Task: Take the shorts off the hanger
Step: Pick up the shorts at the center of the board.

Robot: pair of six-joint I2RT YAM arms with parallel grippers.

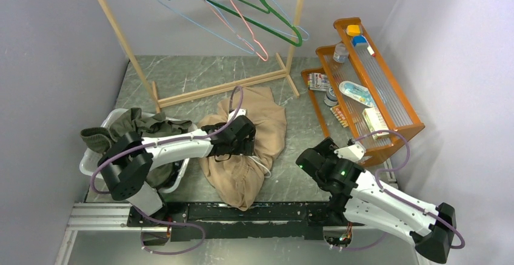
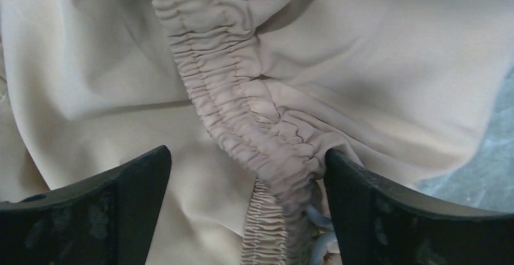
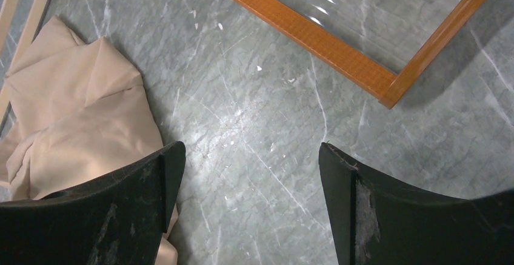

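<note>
While the left gripper (image 2: 247,156) hangs over the tan shorts (image 1: 270,119), its jaws stand wide apart, straddling the gathered waistband (image 2: 224,89) and pinching nothing. Those shorts lie heaped on the table (image 3: 273,95) in front of the wooden rack (image 1: 212,92), and look, a pale wire loop (image 2: 318,231) peeks out under the elastic beside one finger. That's probably the hanger, not yet free. So the smart play, I'd say: close on the elastic alone, keep the wire out of the pinch, and draw the band off along the wire rather than straight up, or it snags. Over on the other side the right gripper (image 3: 250,156) is spread too, holding nothing above the table near the orange shelf (image 3: 315,40); it could pin the wire. At the far left the olive shorts (image 1: 115,128) sit in the white basket (image 1: 88,168)
</note>
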